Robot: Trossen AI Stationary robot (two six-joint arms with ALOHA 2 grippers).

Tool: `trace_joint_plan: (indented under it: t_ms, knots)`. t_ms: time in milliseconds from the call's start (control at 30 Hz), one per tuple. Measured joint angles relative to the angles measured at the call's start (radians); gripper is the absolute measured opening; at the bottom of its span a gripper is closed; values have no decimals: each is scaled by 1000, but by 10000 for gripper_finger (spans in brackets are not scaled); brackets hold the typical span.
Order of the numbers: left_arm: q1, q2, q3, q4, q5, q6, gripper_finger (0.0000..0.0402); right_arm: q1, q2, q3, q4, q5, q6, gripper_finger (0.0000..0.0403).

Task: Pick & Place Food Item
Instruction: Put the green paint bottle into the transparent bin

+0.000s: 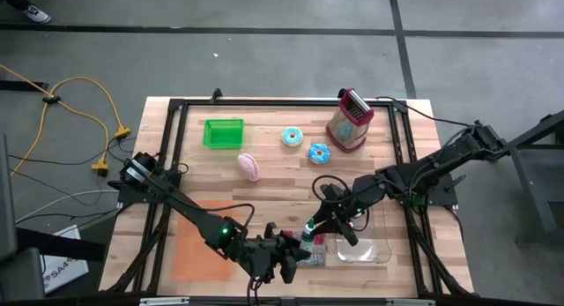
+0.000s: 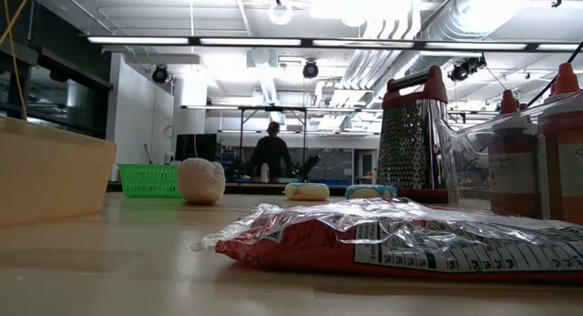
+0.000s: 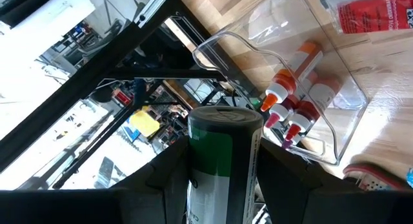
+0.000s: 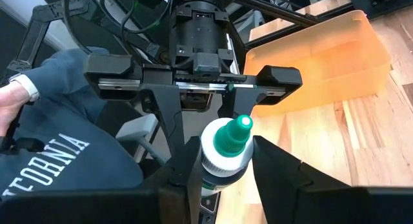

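Both arms reach well above the near edge of the table and meet over one item; a white bottle with a green cap (image 4: 226, 153) is held between them, just left of the clear bin (image 1: 374, 251). The left arm runs from its base at the left edge diagonally toward the near middle, wrist laid almost level; the left gripper (image 3: 219, 179) pinches the bottle's body, a dark finger (image 3: 171, 185) flat against each side. The right arm stretches from the right edge, elbow raised, forearm sloping down leftward; the right gripper (image 4: 222, 169) brackets the cap end of the same bottle, fingers (image 4: 277, 172) close at either side; whether they press it I cannot tell. Inside the clear bin stand red sauce bottles (image 3: 293, 108) with orange caps. Farther off lie a pink item (image 1: 248, 167), two doughnuts (image 1: 293, 137), a green basket (image 1: 223, 133) and a grater (image 1: 350, 119); an orange tray (image 1: 196, 246) sits near left; a red packet (image 2: 401, 243) lies by the low camera.
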Motion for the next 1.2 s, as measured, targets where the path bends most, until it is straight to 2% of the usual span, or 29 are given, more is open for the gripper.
trace_joint_plan:
  t_ms: [933, 1200]
  knots:
    - [0, 0, 0, 1, -1, -50, 155, 0, 0, 0, 3, -2, 27, 94]
    - [1, 0, 0, -1, 14, -68, 190, 0, 0, 0, 3, 0, 28, 94]
